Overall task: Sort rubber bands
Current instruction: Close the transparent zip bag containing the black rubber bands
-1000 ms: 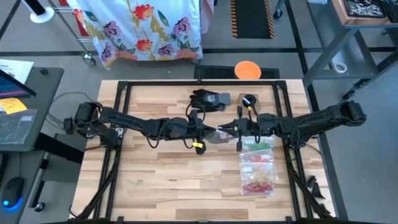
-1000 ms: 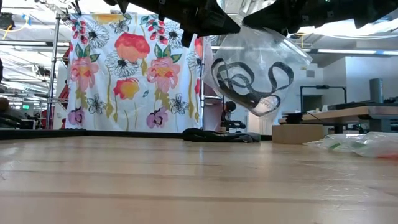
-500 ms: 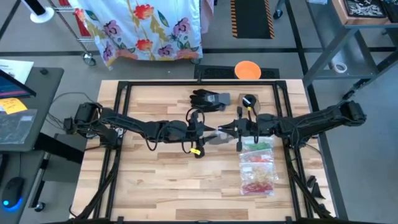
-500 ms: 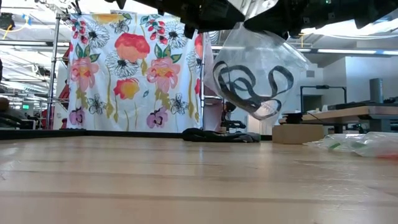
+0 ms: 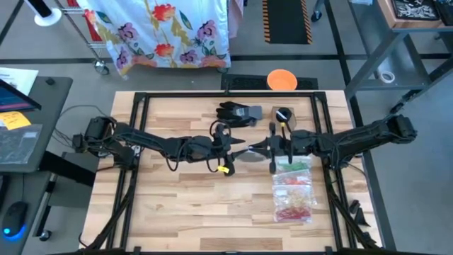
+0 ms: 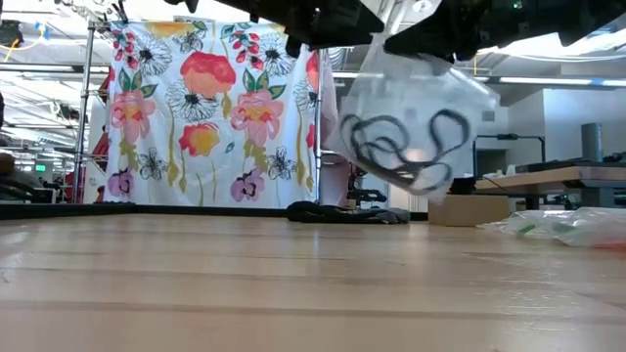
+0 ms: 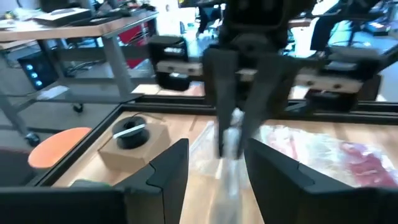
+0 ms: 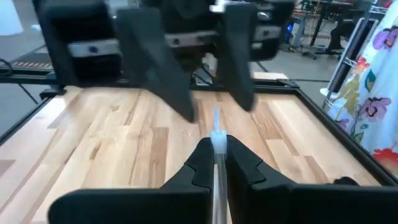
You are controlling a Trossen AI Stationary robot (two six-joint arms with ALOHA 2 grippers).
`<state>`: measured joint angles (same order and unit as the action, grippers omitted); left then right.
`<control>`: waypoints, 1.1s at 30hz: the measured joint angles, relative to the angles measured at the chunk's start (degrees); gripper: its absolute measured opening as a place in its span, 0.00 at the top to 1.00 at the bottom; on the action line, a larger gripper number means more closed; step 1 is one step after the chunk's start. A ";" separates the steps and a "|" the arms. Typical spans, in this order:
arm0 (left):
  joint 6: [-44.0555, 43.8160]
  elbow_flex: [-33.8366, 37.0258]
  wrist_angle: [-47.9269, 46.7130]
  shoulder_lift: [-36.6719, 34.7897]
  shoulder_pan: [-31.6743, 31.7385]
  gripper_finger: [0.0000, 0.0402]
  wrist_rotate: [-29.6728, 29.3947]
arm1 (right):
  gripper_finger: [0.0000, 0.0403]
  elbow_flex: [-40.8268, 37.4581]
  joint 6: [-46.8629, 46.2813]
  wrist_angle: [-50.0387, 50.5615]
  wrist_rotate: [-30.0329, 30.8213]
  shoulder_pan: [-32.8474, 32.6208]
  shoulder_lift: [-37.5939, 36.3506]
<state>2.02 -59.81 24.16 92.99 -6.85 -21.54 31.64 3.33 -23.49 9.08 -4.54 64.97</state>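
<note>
My right gripper (image 8: 214,163) pinched a clear bag's (image 6: 411,117) top edge above the counter (image 5: 184,205) centre; the bag hung downward, black rubber bands (image 6: 396,147) inside. My left gripper (image 7: 214,168), at nine o'clock, stood released.

A black glove (image 5: 235,112) lies near the far edge of the light wooden desk (image 5: 177,191). Beside it sits a small brown cardboard box (image 5: 284,115) with a black roll on top. An orange round disc (image 5: 282,79) rests on the floor beyond the desk. A white cloth with a bright flower print (image 6: 210,108) hangs on a rack behind.
</note>
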 joint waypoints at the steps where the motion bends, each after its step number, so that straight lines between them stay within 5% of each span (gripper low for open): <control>1: -0.12 0.00 -0.32 0.00 0.02 0.61 -0.35 | 0.96 0.00 0.00 -0.07 -0.13 -0.07 0.00; 25: 1.01 0.00 -0.17 0.00 0.43 0.61 1.38 | 0.95 0.00 0.13 -0.41 -1.98 -0.37 -0.02; 33: 3.16 0.00 -0.12 0.00 0.98 0.61 7.02 | 0.95 0.00 0.13 -0.57 -2.11 -0.70 -0.02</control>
<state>5.18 -59.81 24.05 92.99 -5.87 -14.52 31.64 3.46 -24.05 6.97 -5.23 64.95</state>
